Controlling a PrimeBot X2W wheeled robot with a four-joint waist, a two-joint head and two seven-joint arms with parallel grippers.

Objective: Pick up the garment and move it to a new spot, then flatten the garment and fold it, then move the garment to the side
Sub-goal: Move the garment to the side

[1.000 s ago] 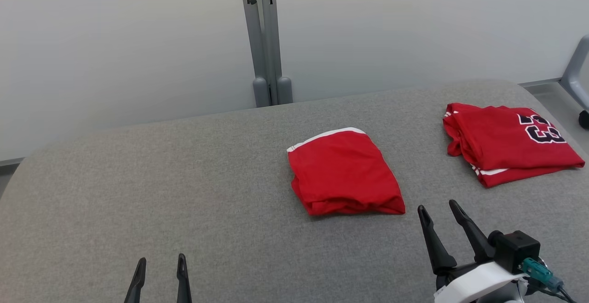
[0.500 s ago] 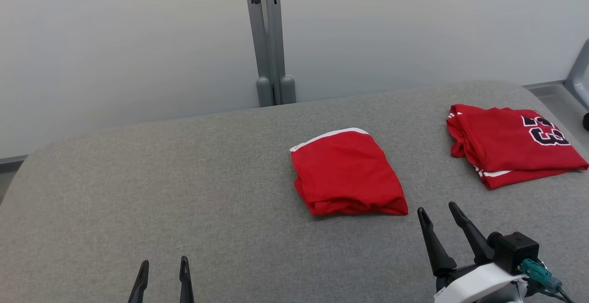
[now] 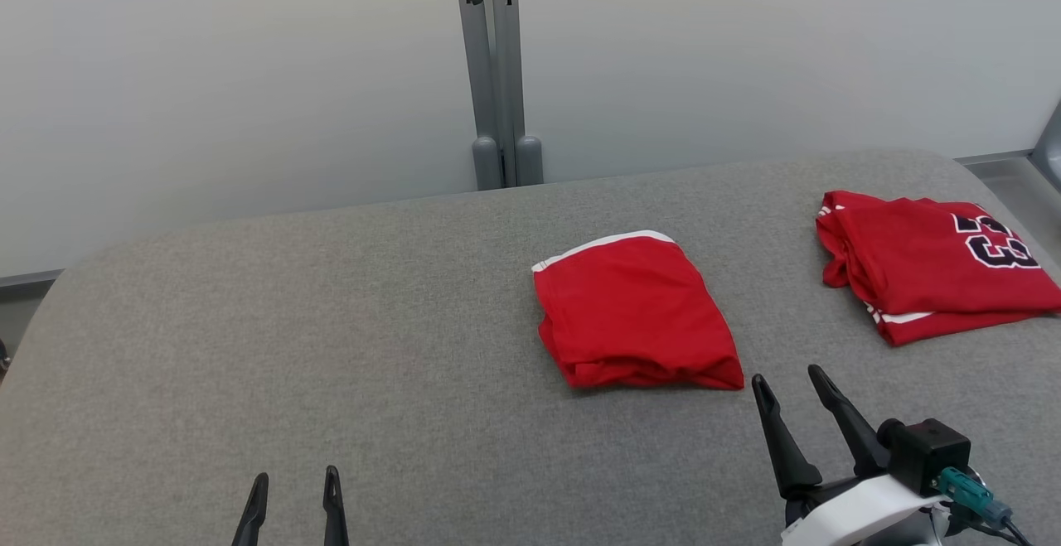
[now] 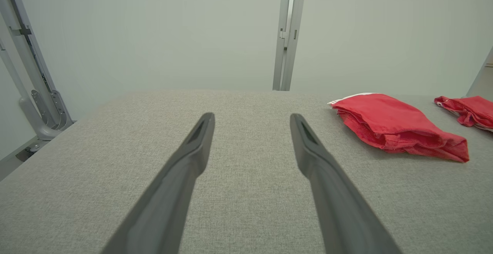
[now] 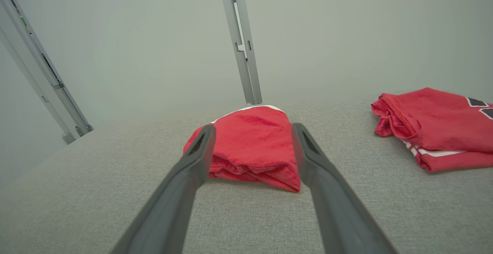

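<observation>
A folded red garment (image 3: 634, 310) with a white edge lies flat on the grey counter (image 3: 331, 322), a little right of the middle of the frame. A red jersey (image 3: 928, 268) with black numbers lies at the right edge, well apart from it. The left tool (image 3: 296, 473) at the lower left and the right tool (image 3: 787, 374) at the lower right are both spread and hold nothing. The right one is near the garment's front edge, not touching.
</observation>
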